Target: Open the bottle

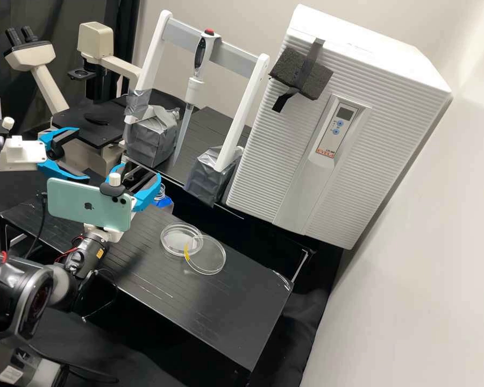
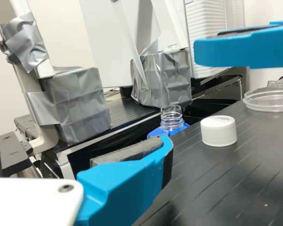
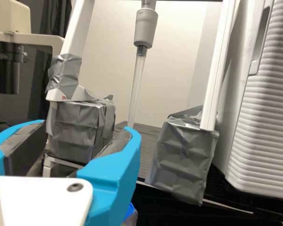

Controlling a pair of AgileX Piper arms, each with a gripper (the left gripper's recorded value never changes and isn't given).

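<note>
From here I see the bottle standing upright at the back edge of the black counter. Its clear neck is bare and its body is blue. In the left wrist view the bottle is uncapped. The white cap sits flat on the counter just beside it, not touching, on the side toward the petri dishes.

My right pincer hangs just short of the bottle and slightly above it. Its blue fingers are spread with nothing between them, and the right wrist view shows the same gap. My left pincer is off the counter's far-left end, well apart from the bottle, also spread wide and holding nothing.

Two petri dishes lie overlapping near the middle of the counter. Behind the bottle a pipette hangs from a white stand whose feet are set in grey-taped blocks. A white ribbed cabinet stands to one side of the stand and a microscope to the other.
</note>
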